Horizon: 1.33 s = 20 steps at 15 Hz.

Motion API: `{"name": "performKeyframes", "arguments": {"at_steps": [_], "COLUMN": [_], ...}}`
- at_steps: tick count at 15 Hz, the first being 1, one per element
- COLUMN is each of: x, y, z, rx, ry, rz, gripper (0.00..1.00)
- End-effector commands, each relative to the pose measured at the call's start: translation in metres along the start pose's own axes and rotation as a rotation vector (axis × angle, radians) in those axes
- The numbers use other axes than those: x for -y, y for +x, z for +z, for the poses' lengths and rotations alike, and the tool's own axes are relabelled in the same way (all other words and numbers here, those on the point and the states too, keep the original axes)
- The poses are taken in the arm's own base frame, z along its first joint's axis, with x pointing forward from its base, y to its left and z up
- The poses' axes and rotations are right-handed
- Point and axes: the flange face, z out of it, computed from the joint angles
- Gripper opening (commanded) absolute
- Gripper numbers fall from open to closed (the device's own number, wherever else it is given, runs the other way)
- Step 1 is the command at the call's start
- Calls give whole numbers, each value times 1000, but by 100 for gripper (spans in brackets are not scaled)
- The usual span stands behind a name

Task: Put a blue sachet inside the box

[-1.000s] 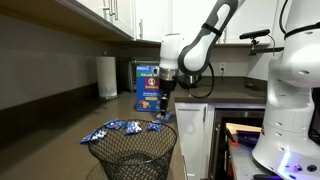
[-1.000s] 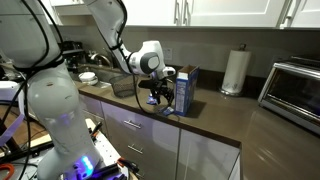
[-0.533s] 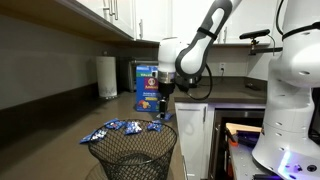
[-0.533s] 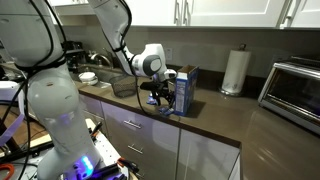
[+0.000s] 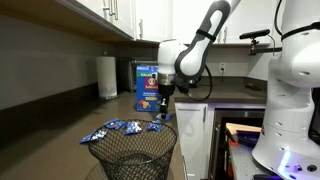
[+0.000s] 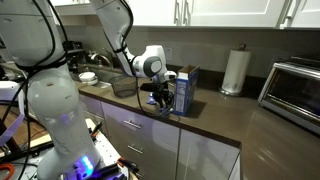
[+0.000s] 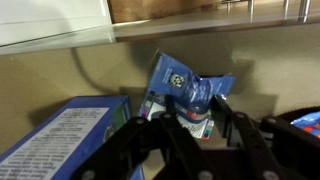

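Note:
The blue sachet [image 7: 183,82] is a crumpled blue packet with white markings, lying between my gripper's [image 7: 193,108] two black fingers in the wrist view and still on the counter. In both exterior views the gripper [image 5: 161,106] [image 6: 158,97] hangs just next to the box [image 5: 146,88] [image 6: 185,90], a tall upright blue carton with an orange picture. The box's side also shows at the lower left of the wrist view [image 7: 60,135]. Several more blue sachets [image 5: 115,128] lie on the dark counter.
A black wire mesh basket [image 5: 134,155] [image 6: 124,85] stands on the counter near the sachets. A paper towel roll [image 5: 106,77] [image 6: 235,70] stands by the wall. A toaster oven [image 6: 296,86] sits further along. Cabinets hang overhead.
The arm has shifted very slightly beside the box. The fingers are now closing on the sachet.

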Motion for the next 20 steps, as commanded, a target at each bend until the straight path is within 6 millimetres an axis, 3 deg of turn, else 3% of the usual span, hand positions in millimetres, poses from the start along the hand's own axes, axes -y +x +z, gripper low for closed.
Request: {"name": "performKeyframes", "arguments": {"at_steps": [1,4,11,17,20], "x": [8,16,34,45,39], "y": [-1,-1,3,-3,-4], "z": [-4,-7,-26,-75,-109], "rx": [-1,-6,-22,-20,-27], "ry": [-8,-12,-43,-51,-63], "rz": [-18,-36,-112,-164,-156], "gripper": [12,6,8,8,8]}}
